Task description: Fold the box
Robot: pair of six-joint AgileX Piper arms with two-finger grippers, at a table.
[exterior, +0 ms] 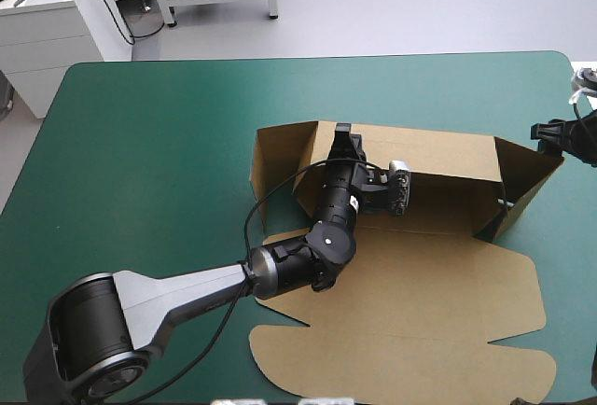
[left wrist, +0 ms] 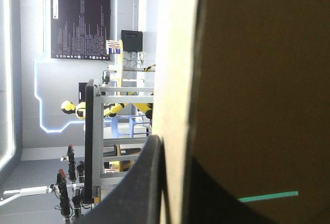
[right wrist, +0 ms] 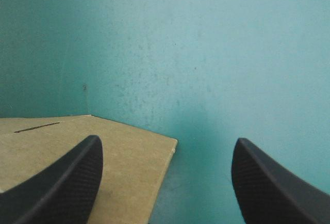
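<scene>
The brown box (exterior: 401, 302) lies on the teal-green cover (exterior: 140, 144) with its lid flat toward the near side. Its back wall (exterior: 438, 158) and two end flaps stand raised. My left gripper (exterior: 342, 139) is at the left end of the back wall, shut on the top edge. In the left wrist view the box (left wrist: 258, 79) stands edge-on between the fingers of the left gripper (left wrist: 175, 146). My right gripper (exterior: 546, 132) hovers open just beyond the raised right flap (exterior: 527, 186). In the right wrist view a corner of the box (right wrist: 129, 152) lies under the right gripper (right wrist: 165, 144).
Bare teal-green cover (right wrist: 206, 53) stretches ahead of the right gripper. Wide open cover lies left of the box and behind it up to the far table edge (exterior: 317, 58).
</scene>
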